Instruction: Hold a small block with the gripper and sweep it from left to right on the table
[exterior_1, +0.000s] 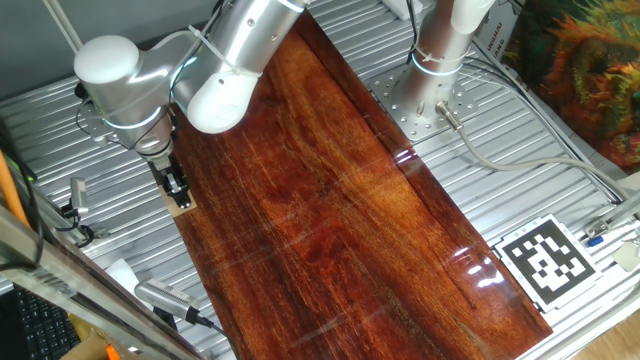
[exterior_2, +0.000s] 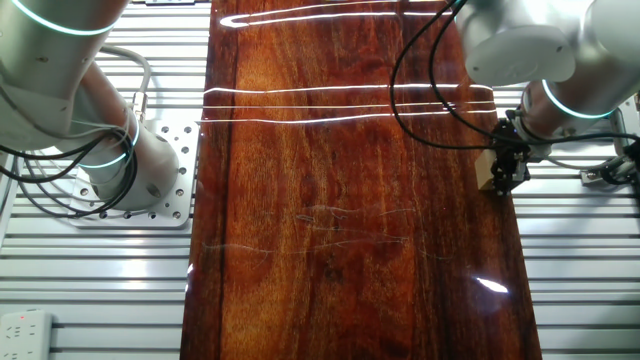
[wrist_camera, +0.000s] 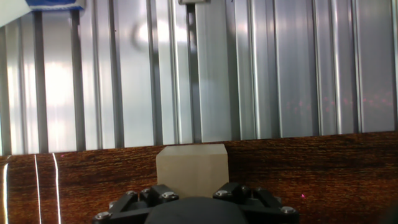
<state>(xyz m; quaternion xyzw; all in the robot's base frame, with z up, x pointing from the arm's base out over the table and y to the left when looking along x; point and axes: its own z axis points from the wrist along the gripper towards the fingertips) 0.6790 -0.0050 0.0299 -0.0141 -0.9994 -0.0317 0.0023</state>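
Tan wooden small block (wrist_camera: 191, 169), plain-faced, clamped in tool (wrist_camera: 193, 194).

two high fixed views from opposite sides of the table (exterior_1: 340, 200), close hand view

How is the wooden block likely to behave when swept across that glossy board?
The small block looks rigid, with flat faces, so it should probably slide rather than roll. The table shines with glare, suggesting low friction. The gripper appears closed on it near the board's edge.
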